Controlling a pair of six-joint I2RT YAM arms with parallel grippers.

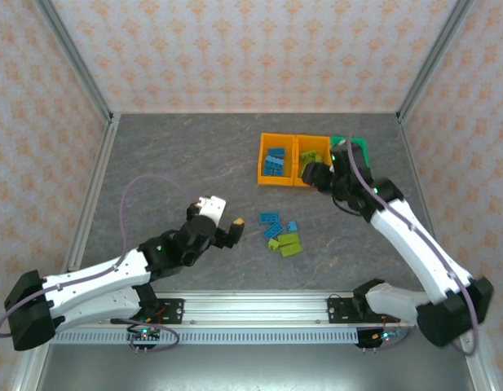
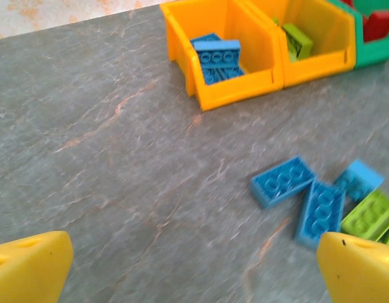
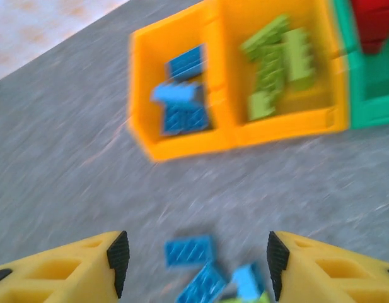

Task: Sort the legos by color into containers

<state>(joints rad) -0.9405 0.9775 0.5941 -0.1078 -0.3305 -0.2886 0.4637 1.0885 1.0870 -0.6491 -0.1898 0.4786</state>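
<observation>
Loose legos lie mid-table: blue bricks [image 1: 271, 218] [image 2: 282, 181] [image 3: 189, 250] and lime green ones [image 1: 289, 244] [image 2: 369, 214]. Behind them stand three containers side by side. The left orange bin [image 1: 263, 169] [image 2: 235, 91] [image 3: 188, 144] holds blue bricks, the middle orange bin [image 1: 298, 175] [image 2: 314, 66] [image 3: 289, 126] lime green ones, and the green bin [image 1: 362, 147] [image 2: 371, 57] [image 3: 371, 110] red ones. My left gripper [image 1: 235, 228] [image 2: 194, 278] is wide open just left of the loose pile. My right gripper [image 1: 312, 173] [image 3: 197, 265] hovers open and holds nothing, at the front edge of the middle orange bin.
The table is dark grey stone-patterned [image 1: 178, 155], walled by patterned panels on three sides. My right arm [image 1: 398, 220] crosses in front of the green bin. Bare tabletop stretches left of the bins and pile.
</observation>
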